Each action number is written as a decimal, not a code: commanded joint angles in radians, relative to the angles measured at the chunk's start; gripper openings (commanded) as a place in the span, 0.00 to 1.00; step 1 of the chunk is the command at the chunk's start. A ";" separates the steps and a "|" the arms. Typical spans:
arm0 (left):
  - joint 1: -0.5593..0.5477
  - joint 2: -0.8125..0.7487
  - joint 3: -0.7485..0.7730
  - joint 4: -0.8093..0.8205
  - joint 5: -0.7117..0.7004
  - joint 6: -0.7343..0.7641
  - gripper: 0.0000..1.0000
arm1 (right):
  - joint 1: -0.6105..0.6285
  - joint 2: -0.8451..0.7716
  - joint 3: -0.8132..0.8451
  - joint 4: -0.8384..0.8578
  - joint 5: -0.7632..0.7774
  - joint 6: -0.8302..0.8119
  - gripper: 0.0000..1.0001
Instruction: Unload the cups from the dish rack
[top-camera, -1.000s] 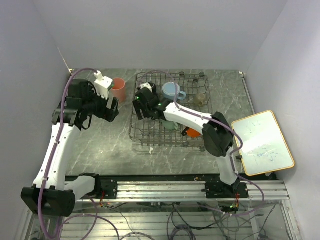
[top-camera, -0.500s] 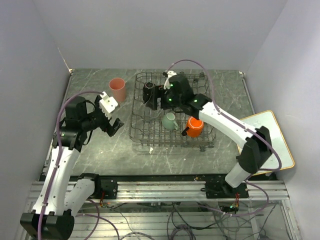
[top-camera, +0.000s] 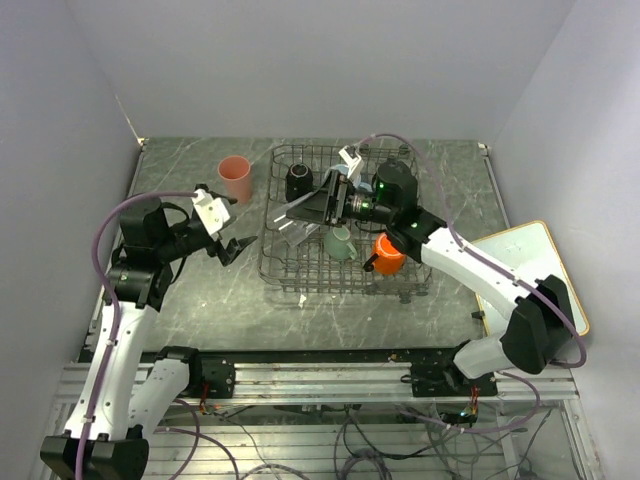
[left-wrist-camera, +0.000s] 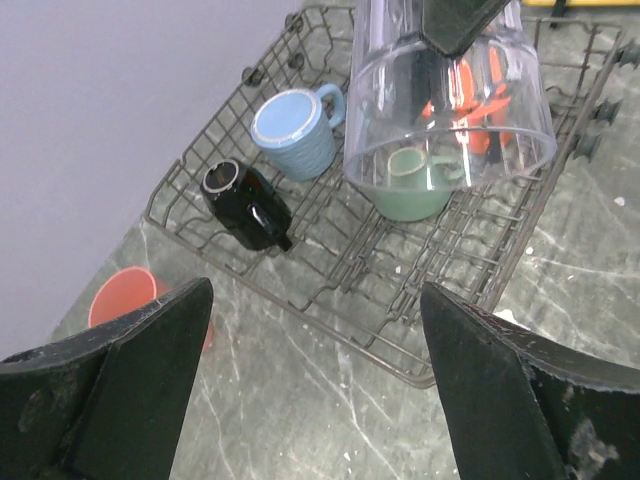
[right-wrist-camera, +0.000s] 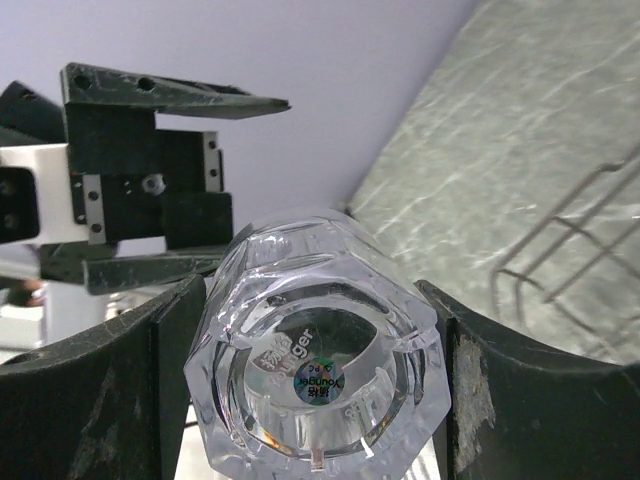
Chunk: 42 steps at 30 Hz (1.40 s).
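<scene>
**Grey marble desk, clear tumbler held over the rack**

Grey-green marble covers the desk (top-camera: 200, 300), which is boxed in by pale lilac walls on three sides. An aluminium rail runs along its near edge. Toward the far-left corner the pink tumbler (top-camera: 235, 178) stands on the stone, apart from the rack. The dish rack (top-camera: 285, 265) sits mid-desk by the far edge. It holds the black mug (left-wrist-camera: 245, 205) near its left wall, then the light-blue mug (left-wrist-camera: 295, 130), the mint-green cup (left-wrist-camera: 410, 190) and the orange mug (top-camera: 388, 253). A white board (top-camera: 535, 250) with an orange rim lies at the right edge.

A second ago the left arm was up beside the pink tumbler; it has since shifted only slightly toward the rack. The right arm was then folded low across the rack. It has since lifted, and from overhead its hand now covers the light-blue mug.

The left arm bends so its forearm points right at the rack. The left hand (top-camera: 230, 248) is released, fingers spread wide, just beside the rack's left wall. The right arm crosses above the board and reaches left over the rack. The right hand (top-camera: 330, 203) is clenched on the base of a clear glass tumbler (top-camera: 303, 209). The tumbler is held on its side in the air above the rack's left half, its mouth toward the left hand and clear of it.
</scene>
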 joint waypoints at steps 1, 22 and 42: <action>-0.010 -0.013 0.076 0.007 0.112 0.007 0.94 | 0.001 -0.027 -0.084 0.370 -0.142 0.274 0.40; -0.035 0.005 0.144 0.127 0.188 -0.335 0.65 | 0.168 0.116 -0.079 0.746 -0.024 0.600 0.36; -0.033 0.304 0.415 -0.332 -0.617 -0.268 0.07 | -0.005 -0.044 0.003 -0.052 0.354 0.099 1.00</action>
